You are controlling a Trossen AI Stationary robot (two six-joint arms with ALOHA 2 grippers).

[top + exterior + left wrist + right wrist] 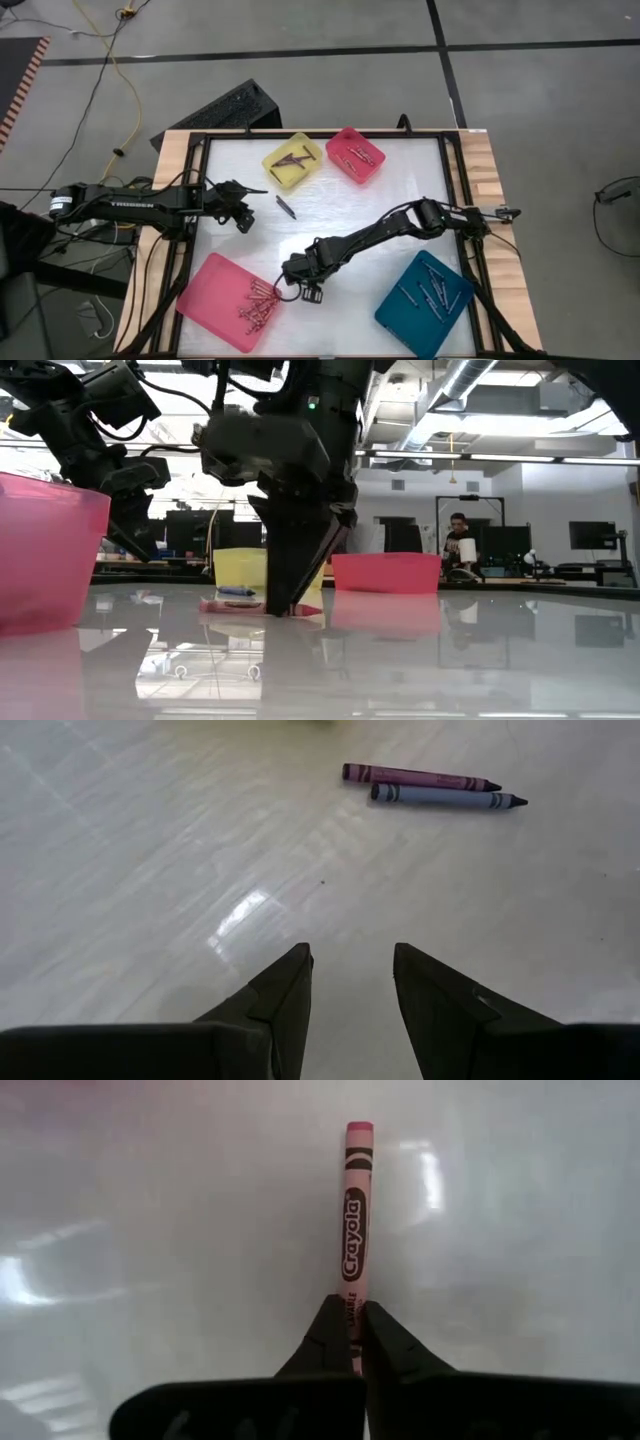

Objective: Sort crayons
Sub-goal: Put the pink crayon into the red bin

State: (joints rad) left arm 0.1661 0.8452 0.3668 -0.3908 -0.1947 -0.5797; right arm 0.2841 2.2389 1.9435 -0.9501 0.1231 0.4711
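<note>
While the left pincer (243,207) hovers part open and empty over the worktop (330,215) near two loose crayons (432,786) lying side by side, the right pincer (300,290) is clamped on one end of a pink crayon (354,1220) lying flat beside the large pink tray (215,290), its long axis running straight away from the fingers, with that arm stretched low across the worktop.

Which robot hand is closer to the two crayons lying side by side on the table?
Left. The left gripper hovers open right beside the pair of crayons. The right gripper is farther away, by the big pink tray, shut on a pink crayon.
</note>
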